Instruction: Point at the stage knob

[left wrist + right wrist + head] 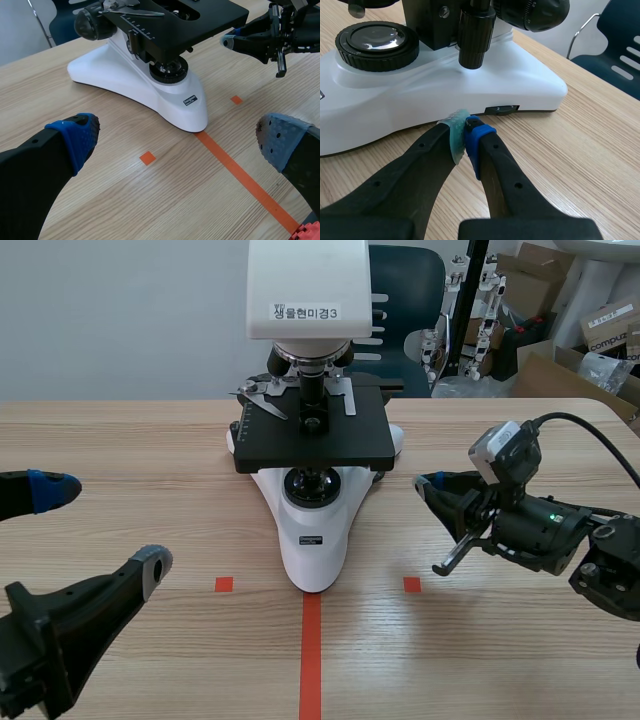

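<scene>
The right claw (pixel 465 131), pads pressed together, lies just beside the microscope (pixel 530 80); the stage knob (pixel 472 40) hangs at its twelve o'clock, upper end cut off. The left claw (pixel 175 145) gapes apart at the microscope's eight o'clock.

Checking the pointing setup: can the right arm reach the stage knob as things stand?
Likely yes: the shut right claw sits by the microscope's base, with the stage knob just ahead, nothing between them.
</scene>
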